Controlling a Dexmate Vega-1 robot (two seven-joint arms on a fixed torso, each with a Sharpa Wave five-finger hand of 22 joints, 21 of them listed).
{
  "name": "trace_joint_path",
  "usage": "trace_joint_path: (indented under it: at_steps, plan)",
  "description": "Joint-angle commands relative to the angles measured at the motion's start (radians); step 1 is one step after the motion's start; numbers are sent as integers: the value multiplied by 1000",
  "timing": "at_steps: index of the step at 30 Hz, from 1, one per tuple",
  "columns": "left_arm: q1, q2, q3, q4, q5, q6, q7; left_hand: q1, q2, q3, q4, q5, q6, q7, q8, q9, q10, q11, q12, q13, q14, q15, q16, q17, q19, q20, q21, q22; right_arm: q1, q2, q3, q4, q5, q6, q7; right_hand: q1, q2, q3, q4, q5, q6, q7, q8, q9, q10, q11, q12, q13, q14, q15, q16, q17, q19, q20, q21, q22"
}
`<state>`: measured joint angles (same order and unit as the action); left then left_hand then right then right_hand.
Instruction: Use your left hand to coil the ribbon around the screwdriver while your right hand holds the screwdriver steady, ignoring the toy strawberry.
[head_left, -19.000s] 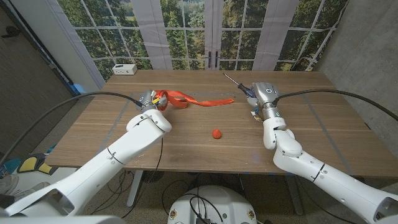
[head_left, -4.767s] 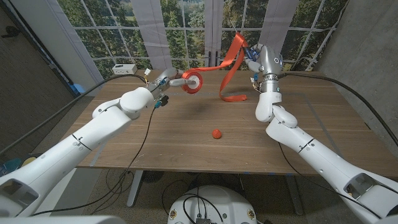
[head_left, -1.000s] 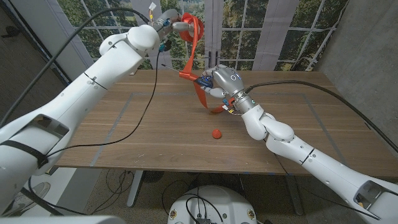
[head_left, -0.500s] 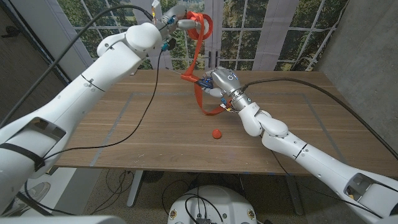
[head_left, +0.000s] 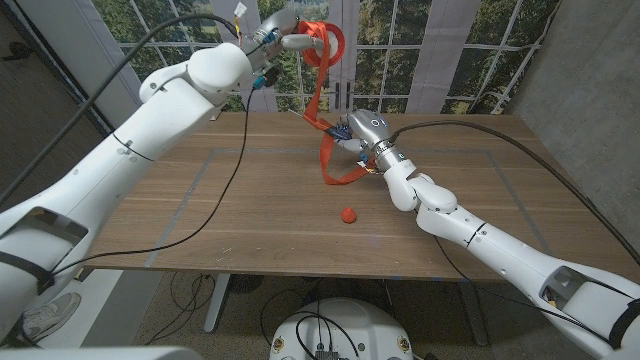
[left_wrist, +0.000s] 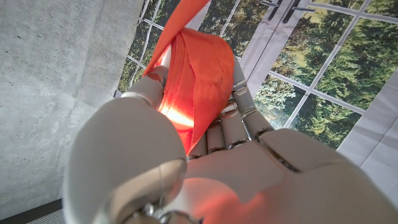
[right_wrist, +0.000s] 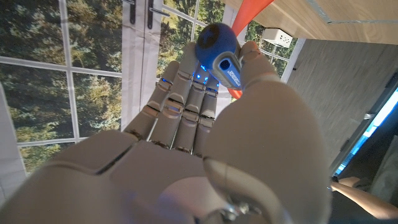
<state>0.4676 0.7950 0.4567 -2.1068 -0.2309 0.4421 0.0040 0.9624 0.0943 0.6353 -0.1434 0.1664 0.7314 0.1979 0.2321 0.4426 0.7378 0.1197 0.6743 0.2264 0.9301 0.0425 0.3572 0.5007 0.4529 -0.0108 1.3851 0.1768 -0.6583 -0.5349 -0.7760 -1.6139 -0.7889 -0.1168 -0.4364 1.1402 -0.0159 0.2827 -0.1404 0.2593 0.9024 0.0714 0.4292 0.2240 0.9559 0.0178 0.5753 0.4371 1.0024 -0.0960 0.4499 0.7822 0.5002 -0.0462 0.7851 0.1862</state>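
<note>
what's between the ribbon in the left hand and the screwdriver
Nothing visible. The ribbon hangs straight from the raised left hand to the screwdriver gripped by the right hand; the toy strawberry lies apart on the table.

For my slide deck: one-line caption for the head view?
Left hand lifts ribbon above screwdriver held by right hand.

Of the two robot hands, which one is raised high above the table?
The left hand, up against the windows and holding the orange ribbon. The right hand is lower, but well above the tabletop, gripping the blue-handled screwdriver.
</note>
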Motion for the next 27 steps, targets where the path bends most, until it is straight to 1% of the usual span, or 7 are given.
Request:
trace_joint_path:
  at_steps: [1, 3, 9, 11, 14, 21, 27]
  plan:
    - [99, 46, -69, -42, -71, -63, -4, 63, 90, 34, 20, 3, 201, -126, 3, 3, 259, -245, 10, 179, 185, -222, 2, 2, -1, -5, 5, 1, 4, 16, 12, -7, 36, -122, -33, 133, 129, 9, 0, 5, 129, -123, 2, 4, 79, -70, 0, 19, 63, -120, 0, 3, -1, -3, 5, 1]
    - [115, 48, -81, -39, -95, -78, -11, 63, 90, 34, 20, 3, 202, -125, 3, 4, 260, -249, 10, 179, 185, -222, 3, 2, -1, -7, 5, 1, 2, 15, 26, -10, 73, -110, -35, 132, 129, 9, 0, 5, 129, -123, 2, 4, 80, -69, 0, 18, 65, -118, 0, 3, -1, -3, 6, 1]
    - [154, 62, -100, -38, -124, -119, -13, 63, 90, 34, 20, 3, 204, -125, 4, 4, 260, -250, 10, 181, 185, -223, 2, 3, -1, -6, 5, 1, -3, 20, 29, -27, 70, -171, -66, 133, 129, 8, 0, 5, 130, -123, 1, 4, 80, -70, -2, 19, 66, -119, 1, 6, -2, -2, 7, 0]
    - [163, 69, -100, -43, -120, -124, -9, 63, 90, 34, 20, 3, 203, -125, 3, 4, 260, -249, 10, 181, 185, -222, 2, 3, 0, -6, 5, 1, -8, 15, 41, -37, 105, -158, -60, 132, 130, 8, 1, 5, 129, -122, 1, 4, 81, -69, -2, 20, 66, -118, 0, 5, -2, -2, 8, 0]
    - [161, 82, -93, -47, -113, -114, -14, 63, 91, 34, 20, 3, 203, -125, 2, 3, 261, -252, 10, 181, 186, -223, 1, 3, -1, -5, 5, 1, -9, 20, 40, -44, 93, -196, -75, 133, 130, 9, 0, 5, 130, -121, 1, 5, 80, -69, -3, 21, 66, -118, 0, 7, -3, 0, 9, 0]
    - [205, 91, -117, -32, -151, -139, -10, 62, 90, 34, 20, 3, 203, -126, 2, 4, 262, -253, 8, 179, 188, -222, 1, 4, 0, -5, 6, 1, -23, 12, 62, -66, 112, -235, -108, 134, 129, 9, -1, 6, 130, -120, 0, 6, 84, -65, -4, 21, 66, -118, -2, 7, -4, 1, 12, 0]
    - [240, 105, -133, -30, -159, -142, 12, 63, 90, 34, 20, 3, 202, -125, 2, 4, 260, -245, 8, 181, 187, -220, 0, 4, 0, -4, 6, 1, -43, 5, 90, -78, 156, -229, -142, 132, 129, 8, 1, 5, 131, -119, 0, 7, 82, -66, -5, 23, 68, -115, -2, 8, -4, 2, 14, 0]
